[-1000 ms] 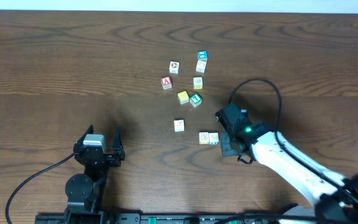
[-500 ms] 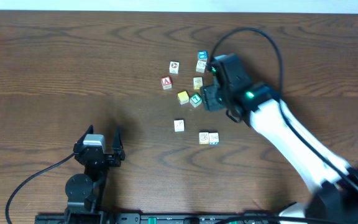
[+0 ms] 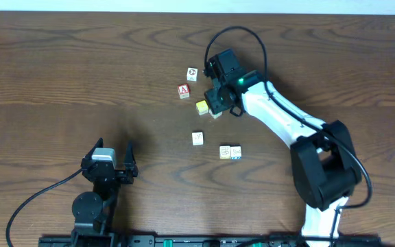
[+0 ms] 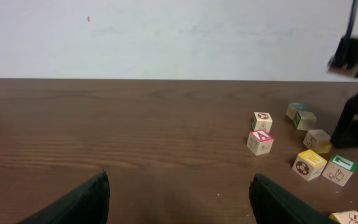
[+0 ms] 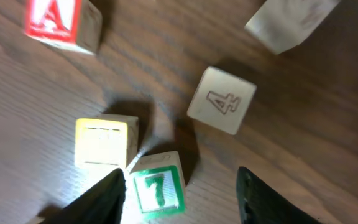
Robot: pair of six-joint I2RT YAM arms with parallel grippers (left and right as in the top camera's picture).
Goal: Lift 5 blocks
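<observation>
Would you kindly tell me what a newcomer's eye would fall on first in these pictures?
The right pincer hangs open just above the green block, which sits right beside a yellow block. The left pincer sits open and empty, well away from both.

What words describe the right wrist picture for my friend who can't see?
The open right gripper hangs over a green-marked block, a yellow block beside it. A "4" block and red "A" block lie nearby.
</observation>
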